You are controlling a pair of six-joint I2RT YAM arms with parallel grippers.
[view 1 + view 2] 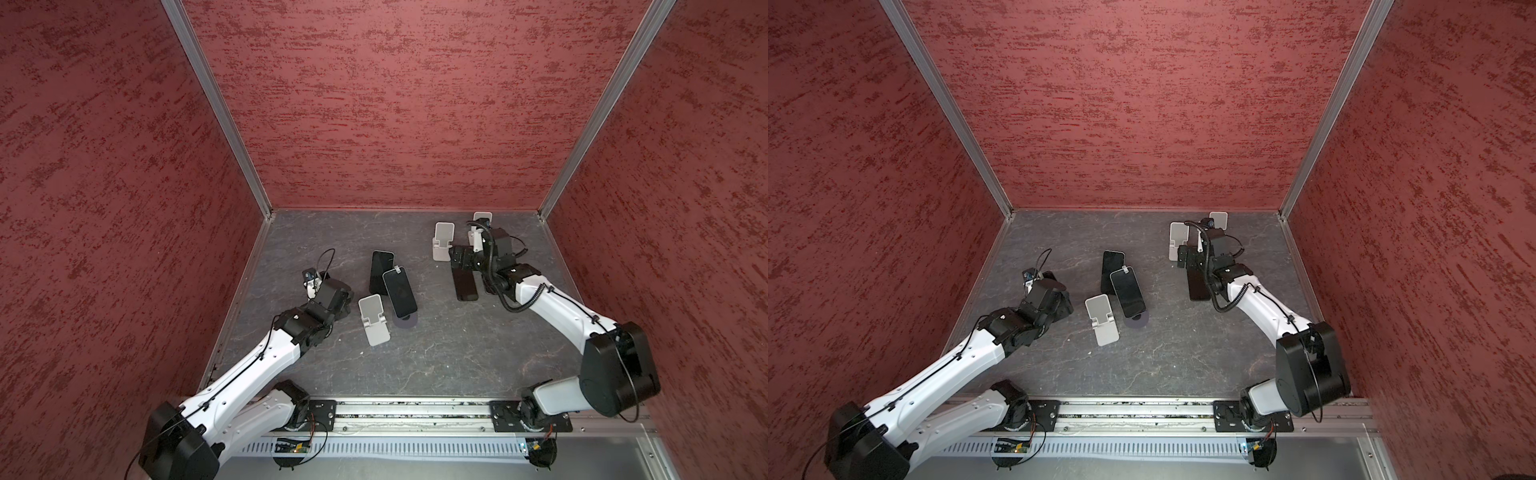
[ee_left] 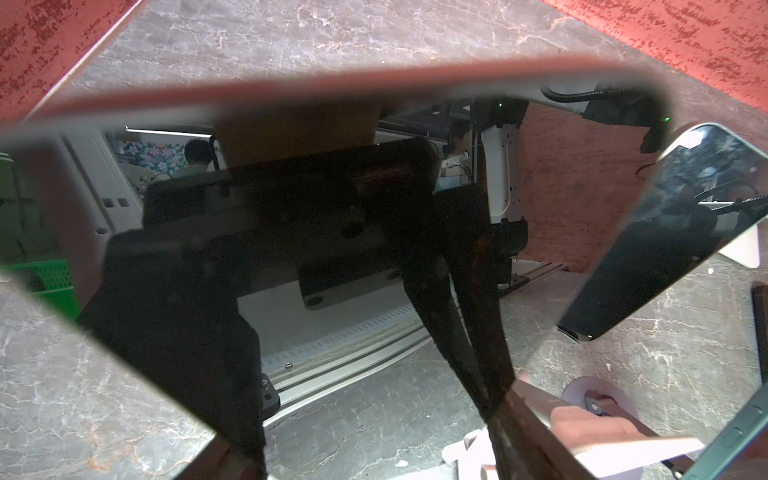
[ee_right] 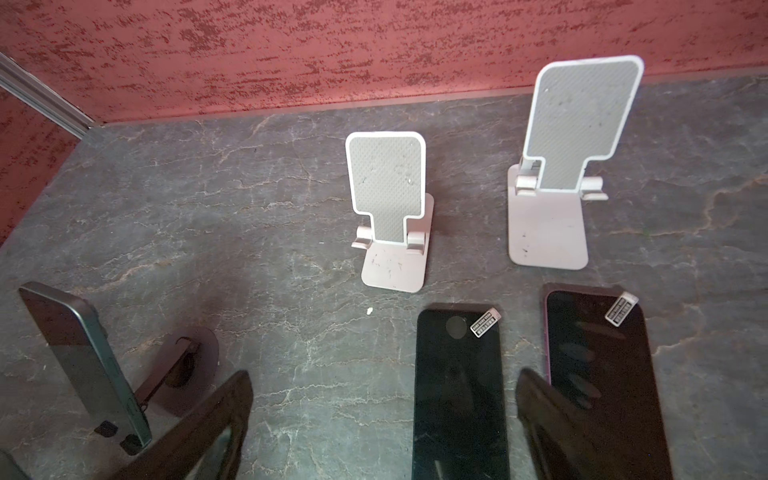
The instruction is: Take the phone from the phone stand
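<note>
Left fingers (image 2: pixel 515 449) are closed partway onto the phone (image 2: pixel 311 257), gripping it at one end. Its glossy screen fills the left wrist view (mostly reflections, so the exact grip spot is hard to read). The phone is held near the left edge of the bench (image 1: pixel 436 357), apart from every stand. The white stand (image 1: pixel 374 320) sits just beside the left arm, toward the middle. Right next to it a second phone (image 1: pixel 400 293) leans on a dark stand (image 1: pixel 406 323) with a round foot. A third phone (image 1: pixel 380 270) is just behind; can't tell if it's flat or propped. Right fingers (image 3: pixel 208 419) are spread wide with nothing in them, over two phones lying face up, a black phone (image 3: pixel 457 395) and a purple-edged phone (image 3: pixel 598 357). One finger overlaps the purple-edged phone in the right wrist view, contact unclear. Beyond them a pale stand (image 1: pixel 442 241) and a back stand (image 1: pixel 482 217) are upright near the rear wall.
</note>
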